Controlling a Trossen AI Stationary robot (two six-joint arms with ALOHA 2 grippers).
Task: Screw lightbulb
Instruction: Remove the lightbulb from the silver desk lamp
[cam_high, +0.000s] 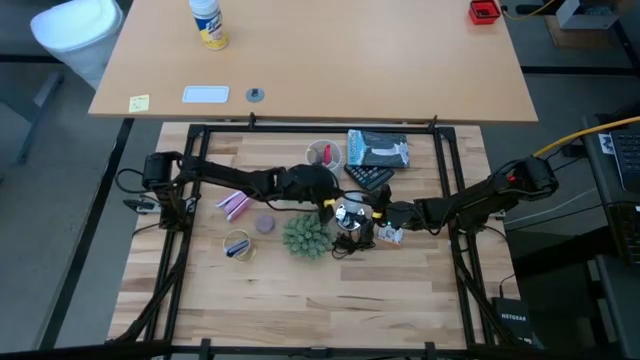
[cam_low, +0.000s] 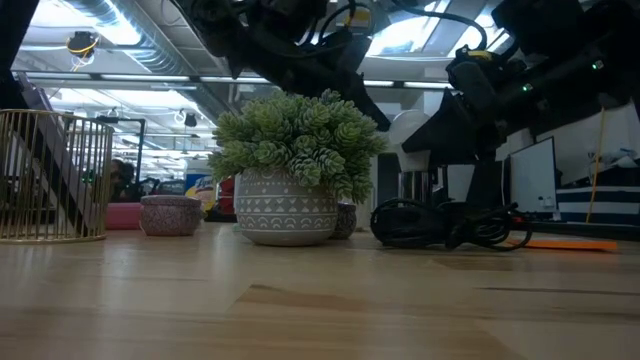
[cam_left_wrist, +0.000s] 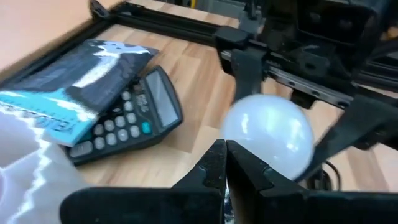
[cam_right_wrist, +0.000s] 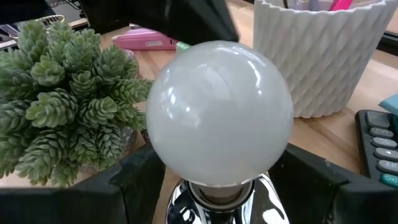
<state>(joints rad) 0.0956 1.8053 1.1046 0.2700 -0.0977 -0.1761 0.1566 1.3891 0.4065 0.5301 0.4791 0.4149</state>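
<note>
The white lightbulb (cam_right_wrist: 221, 112) stands upright in a shiny silver socket (cam_right_wrist: 217, 202) at the table's middle (cam_high: 352, 213). My right gripper (cam_right_wrist: 221, 183) comes from the table's right, one finger on each side of the bulb. My left gripper (cam_left_wrist: 225, 163) reaches in from the left, shut with nothing between its fingers. Its tips are close up at the bulb's round side (cam_left_wrist: 270, 137). In the low view the bulb (cam_low: 410, 135) shows between the two arms. My left gripper has its shut fingertips (cam_left_wrist: 214, 158) right at the bulb's side, slanting down from the table's left; whether they touch it I cannot tell. My right gripper has the white bulb between its two widely spread fingers (cam_right_wrist: 134, 186), coming in nearly level from the table's right. The bulb stands upright between the fingers.
A green spiky plant in a grey pot (cam_high: 305, 237) stands right beside the bulb, toward the near left. A calculator (cam_left_wrist: 127, 124), a book (cam_high: 378, 148) and a white ribbed cup (cam_right_wrist: 317, 56) lie behind. The black cord (cam_low: 450, 225) is coiled at the socket. A wire basket (cam_high: 238, 246) stands left.
</note>
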